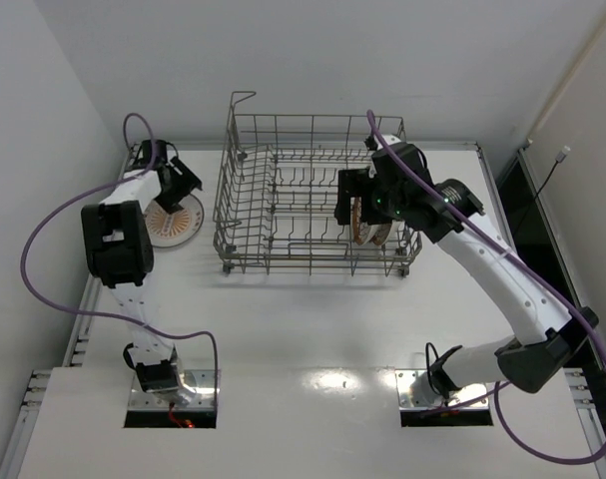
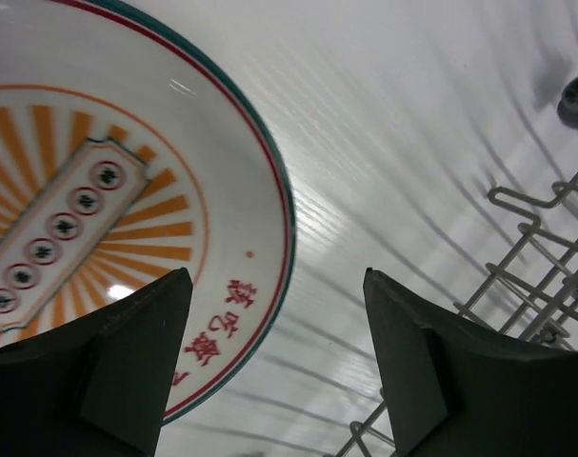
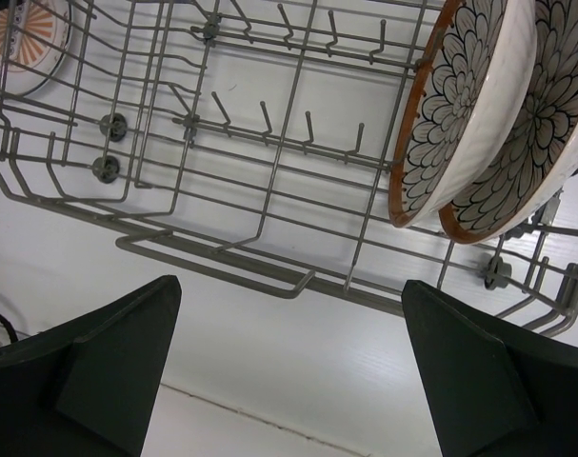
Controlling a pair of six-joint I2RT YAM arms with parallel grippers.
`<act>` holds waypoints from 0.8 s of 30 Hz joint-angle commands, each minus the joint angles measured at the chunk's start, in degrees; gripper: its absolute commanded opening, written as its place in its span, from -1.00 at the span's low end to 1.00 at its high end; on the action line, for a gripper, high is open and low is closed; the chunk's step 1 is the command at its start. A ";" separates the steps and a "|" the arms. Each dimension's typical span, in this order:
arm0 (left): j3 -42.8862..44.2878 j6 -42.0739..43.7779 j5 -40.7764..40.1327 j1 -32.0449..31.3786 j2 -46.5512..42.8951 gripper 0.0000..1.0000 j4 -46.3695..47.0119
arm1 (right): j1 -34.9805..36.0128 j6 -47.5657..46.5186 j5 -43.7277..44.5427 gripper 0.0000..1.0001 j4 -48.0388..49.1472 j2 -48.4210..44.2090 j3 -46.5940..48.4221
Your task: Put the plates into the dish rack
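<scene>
Right jaws gape empty over the dish rack (image 1: pixel 283 254), whose tines (image 3: pixel 264 116) prop both plates (image 3: pixel 465 105) upright at three o'clock; left jaws, apart, hover above an orange-rayed plate (image 2: pixel 98 190).

Plates (image 3: pixel 465 105) w/ brown-orange rim, white face, dark petal-scale pattern, dish rack (image 3: pixel 269 190) grey wire, third plate (image 2: pixel 127 190) white w/ orange rays, centre band w/ small red circles, red and teal rim lines, red characters, surface (image 2: pixel 412 143) white, cables (image 1: pixel 24 261) purple.
</scene>
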 commanded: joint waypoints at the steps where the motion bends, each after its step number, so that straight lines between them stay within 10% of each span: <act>1: 0.72 -1.05 -0.23 6.85 -6.18 0.41 -2.20 | -0.29 0.57 -0.55 0.99 4.00 -2.65 -1.63; 10: -25.11 -10.81 23.15 26.29 -19.81 0.41 22.91 | -0.81 0.57 -1.17 0.99 6.64 -7.91 -8.49; 24: -39.89 -13.02 27.74 28.77 -20.69 0.45 33.22 | -0.82 0.05 -2.31 0.99 2.69 -7.30 -6.55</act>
